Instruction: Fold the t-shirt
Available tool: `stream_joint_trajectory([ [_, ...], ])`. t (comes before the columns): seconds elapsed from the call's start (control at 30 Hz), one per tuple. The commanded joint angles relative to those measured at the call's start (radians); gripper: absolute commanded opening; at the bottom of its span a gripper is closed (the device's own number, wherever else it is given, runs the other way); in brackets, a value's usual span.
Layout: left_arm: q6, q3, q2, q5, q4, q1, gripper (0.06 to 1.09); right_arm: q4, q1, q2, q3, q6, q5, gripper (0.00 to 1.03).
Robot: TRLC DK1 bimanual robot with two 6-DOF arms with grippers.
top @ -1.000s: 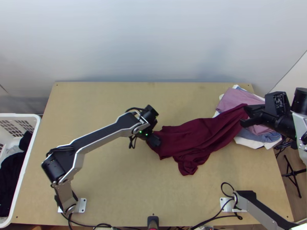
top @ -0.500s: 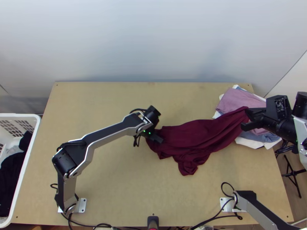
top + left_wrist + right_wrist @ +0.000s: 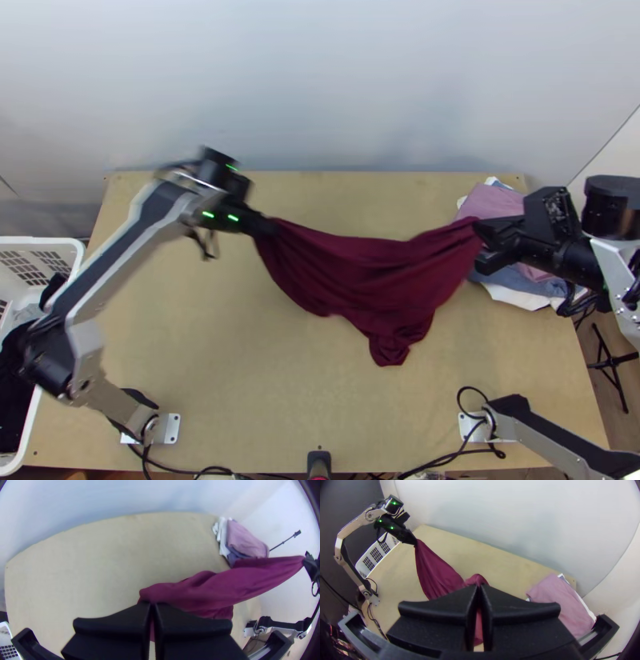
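Observation:
The dark red t-shirt (image 3: pixel 360 276) hangs stretched between both grippers in the top view, its lower part bunched on the table. My left gripper (image 3: pixel 272 227) is shut on its left end, above the table's left half. On the right, my right gripper (image 3: pixel 478 232) is shut on the opposite end, beside the stack of clothes. In the left wrist view the left gripper (image 3: pixel 152 605) has its fingers pressed together on the shirt (image 3: pixel 213 588). The right wrist view has the right gripper (image 3: pixel 479 588) closed over the cloth (image 3: pixel 436 571).
A stack of folded clothes, pink on top (image 3: pixel 490 202), lies at the table's back right corner, next to the right gripper. A white basket (image 3: pixel 78 264) with dark clothes stands off the table's left side. A dark device (image 3: pixel 318 462) sits at the near edge.
My left gripper has swung left and toward the back, drawing its end of the shirt along. The right gripper has shifted left, and the shirt is now stretched wider between them.

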Motion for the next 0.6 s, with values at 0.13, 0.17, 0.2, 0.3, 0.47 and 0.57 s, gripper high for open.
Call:
stream_joint_trajectory([
  [0.13, 0.012, 0.299, -0.208, 0.084, -0.178, 0.298, 0.1, 0.059, 0.038, 0.076, 0.245, 0.053, 0.028, 0.03],
  [0.17, 0.007, 0.348, -0.211, 0.085, -0.191, 0.321, 0.1, 0.062, 0.007, 0.076, 0.268, 0.071, 0.03, 0.03],
  [0.2, 0.003, 0.399, -0.211, 0.085, -0.207, 0.341, 0.1, 0.068, -0.016, 0.075, 0.286, 0.085, 0.03, 0.03],
  [0.3, 0.0, 0.485, -0.217, 0.084, -0.225, 0.39, 0.1, 0.068, -0.057, 0.067, 0.302, 0.088, 0.031, 0.03],
  [0.47, 0.004, 0.382, -0.274, 0.084, -0.248, 0.349, 0.1, 0.05, -0.078, 0.004, 0.153, 0.074, 0.031, 0.03],
  [0.57, 0.014, 0.165, -0.354, 0.082, -0.24, 0.219, 0.1, 0.019, -0.037, -0.049, -0.013, 0.035, 0.03, 0.03],
])
